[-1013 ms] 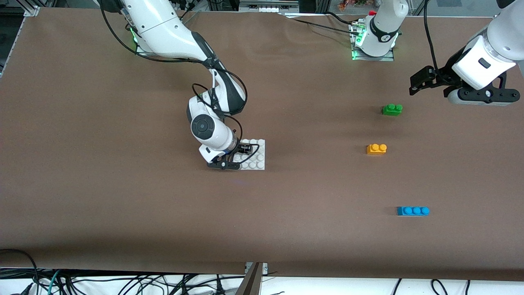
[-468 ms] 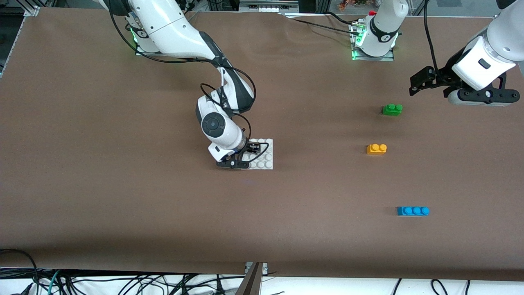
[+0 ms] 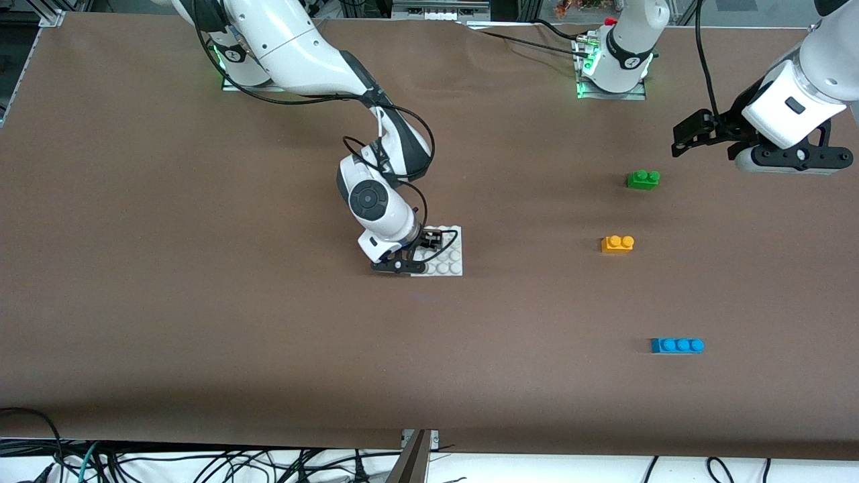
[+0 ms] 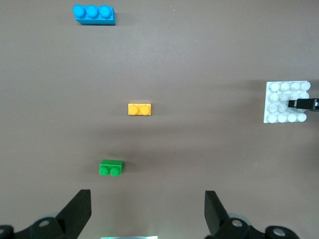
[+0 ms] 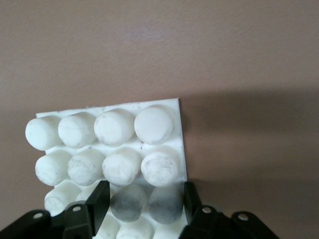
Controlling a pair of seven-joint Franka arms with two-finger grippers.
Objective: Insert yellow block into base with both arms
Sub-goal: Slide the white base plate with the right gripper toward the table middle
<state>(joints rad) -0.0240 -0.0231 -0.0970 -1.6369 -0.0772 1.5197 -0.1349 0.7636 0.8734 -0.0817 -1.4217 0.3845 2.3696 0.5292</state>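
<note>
The yellow block [image 3: 617,243] lies on the brown table toward the left arm's end; it also shows in the left wrist view [image 4: 139,109]. The white studded base [image 3: 448,258] lies flat near the middle of the table. My right gripper [image 3: 420,255] is shut on the base [image 5: 114,144], its fingers clamping two studs at one edge in the right wrist view [image 5: 144,191]. My left gripper [image 3: 690,136] waits open and empty in the air over the left arm's end of the table, near the green brick; its wrist view [image 4: 146,201] shows the fingers wide apart.
A green two-stud brick [image 3: 643,179] lies farther from the front camera than the yellow block. A blue three-stud brick [image 3: 676,345] lies nearer to it. Both show in the left wrist view, green [image 4: 111,167] and blue [image 4: 94,13], as does the base [image 4: 284,102].
My right gripper has slid the base across the table toward the left arm's end, closer to the yellow block. The left arm and the bricks have not moved.
</note>
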